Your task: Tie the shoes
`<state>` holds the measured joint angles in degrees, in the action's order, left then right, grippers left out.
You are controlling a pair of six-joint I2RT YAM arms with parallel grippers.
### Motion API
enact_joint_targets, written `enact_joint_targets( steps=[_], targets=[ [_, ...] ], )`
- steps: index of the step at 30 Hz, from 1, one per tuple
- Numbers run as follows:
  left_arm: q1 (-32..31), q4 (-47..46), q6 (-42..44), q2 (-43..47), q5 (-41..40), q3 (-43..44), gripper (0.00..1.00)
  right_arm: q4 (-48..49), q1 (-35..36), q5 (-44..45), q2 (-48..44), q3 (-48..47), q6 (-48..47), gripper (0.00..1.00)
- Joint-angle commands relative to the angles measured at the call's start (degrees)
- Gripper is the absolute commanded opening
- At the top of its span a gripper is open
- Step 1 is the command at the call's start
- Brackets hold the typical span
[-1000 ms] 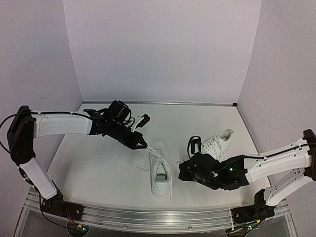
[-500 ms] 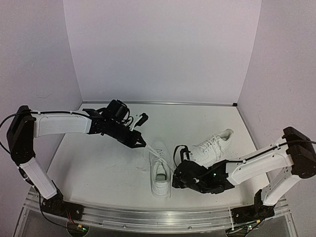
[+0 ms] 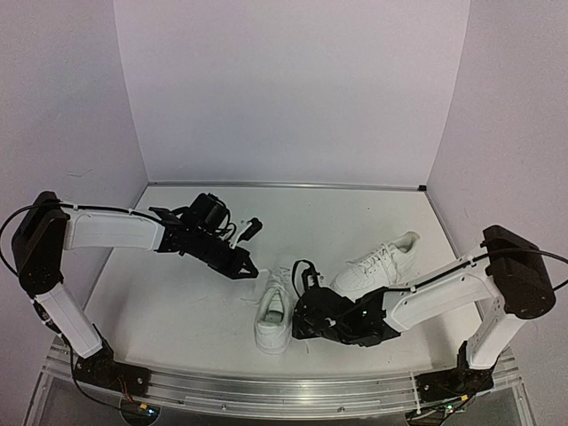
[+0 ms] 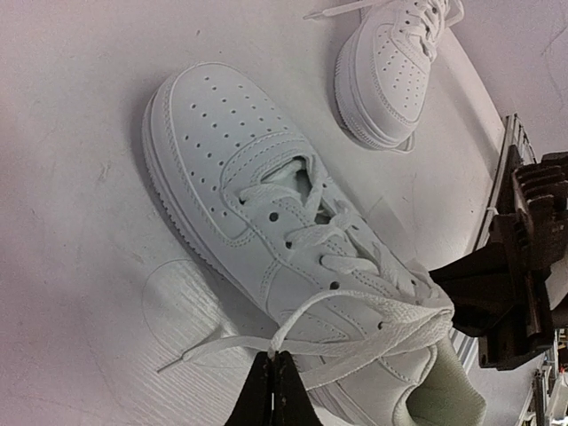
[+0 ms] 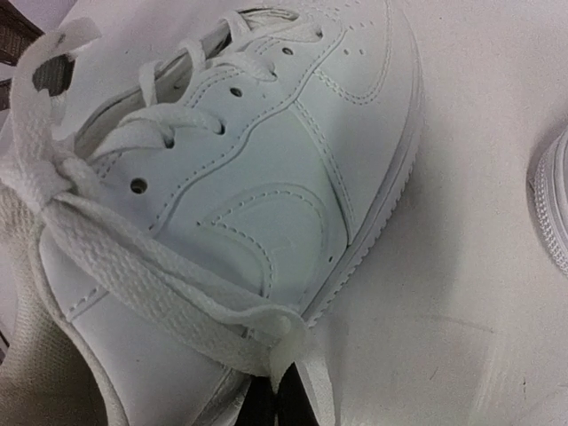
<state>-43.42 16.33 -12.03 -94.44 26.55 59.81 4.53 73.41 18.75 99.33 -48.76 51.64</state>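
"Top external, starting left: state of the left gripper [image 3: 250, 269]?"

"Pressed together, clamped on the left lace [image 4: 348, 306]. Clearer in left wrist: flat white strand pinched right at the fingertips [image 4: 259, 404], rising from there to the top eyelets, loose tail trailing off to the left of the tips."

"And the near sneaker [image 3: 273, 312]?"

"Just right of that gripper, on the white table [image 3: 169, 302], between both grippers. Toe pointing away from the arm bases, heel nearest them, greyish insole showing."

"Right gripper [image 3: 302, 319]?"

"Hard against the near sneaker's right side. Closed as well, gripping the right lace [image 5: 160, 286]. In right wrist: strand drawn from the bunched laces by the collar, down across the shoe's flank and into the closed tips at the bottom edge."

"Taut or slack?"

"Cannot tell for certain."

"Further right?"

"Far sneaker [image 3: 377, 264], beyond the right gripper and to its right, close to it, lying at an angle on the table. Perforated toe of it also visible at the top of left wrist, past the near sneaker."
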Motion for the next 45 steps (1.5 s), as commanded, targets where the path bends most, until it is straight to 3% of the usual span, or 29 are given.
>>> enact_joint_targets(
  steps=[1, 8, 23, 32, 39, 45],
  targets=[
    [0.4, -3.1, -1.9, 3.8, -3.6, -1.2, 0.0, 3.1, 0.1, 1.2, -6.5, 1.6, -0.9, 0.0],
    [0.4, -4.6, -3.5, 3.4, -7.0, -2.2, 0.0, -5.0, -0.3, 7.7, -17.1, 7.2, 1.1, 0.0],
    [2.8, -0.2, -1.5, 5.5, -15.3, -2.0, 0.0, -12.0, -0.7, 10.1, -22.3, 12.5, 5.3, 0.0],
    [2.0, -5.7, 0.4, 4.9, -2.4, -3.7, 0.0, -7.5, -0.7, 4.9, -14.1, 4.3, -3.4, 0.0],
    [1.5, -8.7, -2.3, 3.1, -1.1, -4.5, 0.01, -7.3, -0.7, 3.8, -8.6, -1.8, -7.3, 0.0],
    [1.3, -10.4, -4.2, 2.2, -3.3, -5.2, 0.03, -9.1, -0.8, 8.5, -7.9, -0.8, -2.5, 0.02]
  ],
)
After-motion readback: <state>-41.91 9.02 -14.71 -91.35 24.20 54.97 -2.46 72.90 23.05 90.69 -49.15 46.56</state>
